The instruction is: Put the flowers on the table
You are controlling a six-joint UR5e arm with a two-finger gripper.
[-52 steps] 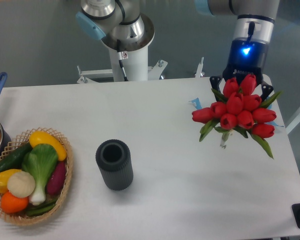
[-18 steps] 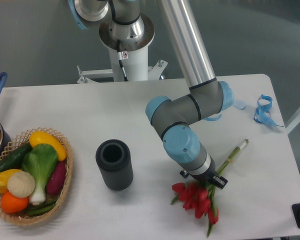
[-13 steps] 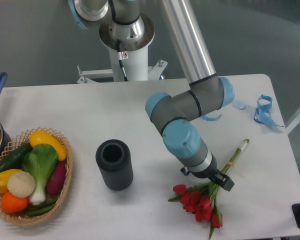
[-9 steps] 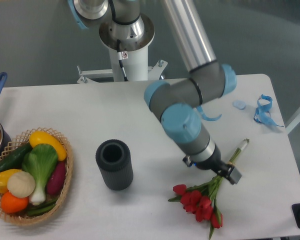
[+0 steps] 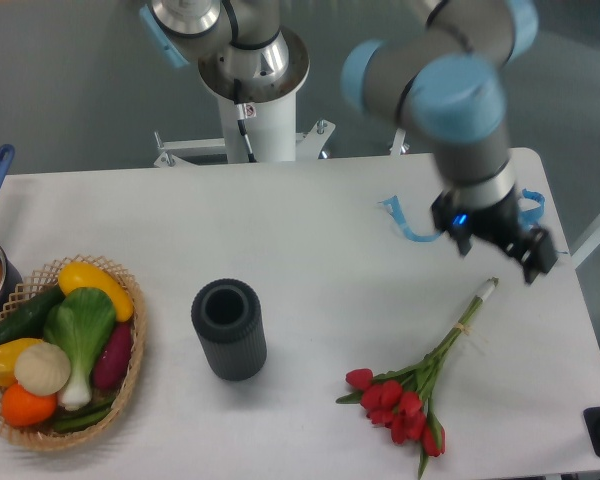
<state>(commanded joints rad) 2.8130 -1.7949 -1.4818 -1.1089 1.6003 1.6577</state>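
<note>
Camera view showed the flowers lying flat on the table, right of a dark vase, while the gripper hung above their stems, empty, fingers spread apart.

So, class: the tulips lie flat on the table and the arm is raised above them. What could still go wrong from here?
1. The hand hangs blurred above the stem tips; a low sweep might clip the flowers.
2. The blooms lie near the front edge of the table; a knock could push them off.
3. A blue strip beside the hand might snag.
</note>
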